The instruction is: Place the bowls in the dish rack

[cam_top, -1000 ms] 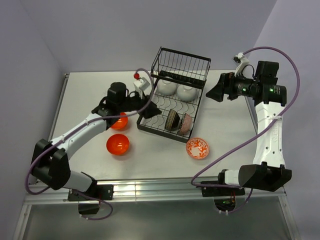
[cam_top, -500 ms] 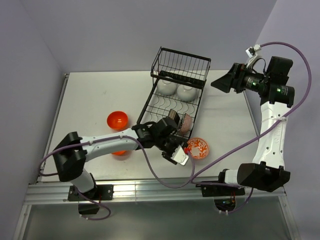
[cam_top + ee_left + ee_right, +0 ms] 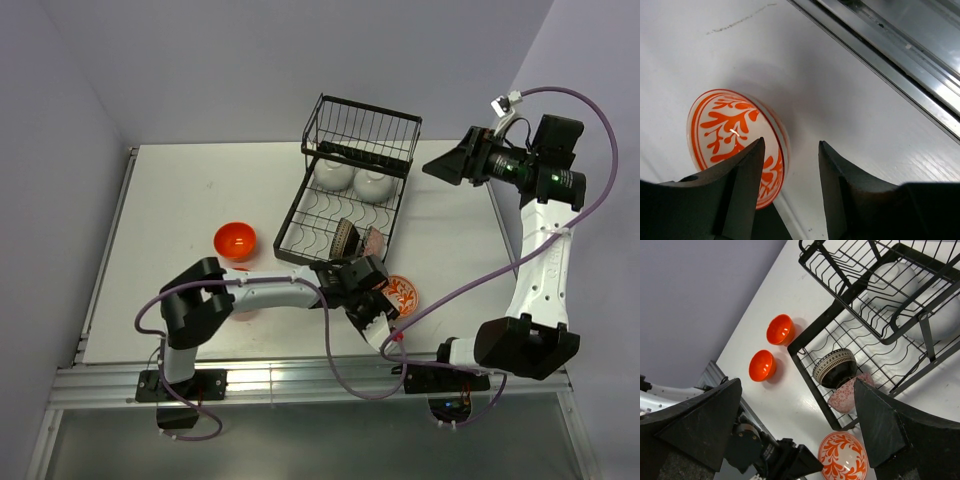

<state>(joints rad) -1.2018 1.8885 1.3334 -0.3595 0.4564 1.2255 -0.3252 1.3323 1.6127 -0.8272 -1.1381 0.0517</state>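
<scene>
Black wire dish rack [image 3: 362, 128] at upper centre: two white bowls [image 3: 334, 176] at back, dark patterned bowl [image 3: 346, 240] and pink bowl [image 3: 373, 245] on edge in front. Orange-and-white patterned bowl [image 3: 735, 145] on white surface [image 3: 180, 190] just below rack; glossy orange-red bowl [image 3: 235, 240] at rack's left. Left tool [image 3: 790, 150] low, spread apart, straddling patterned bowl's rim. Right tool [image 3: 797, 385] raised at upper right, spread wide.
</scene>
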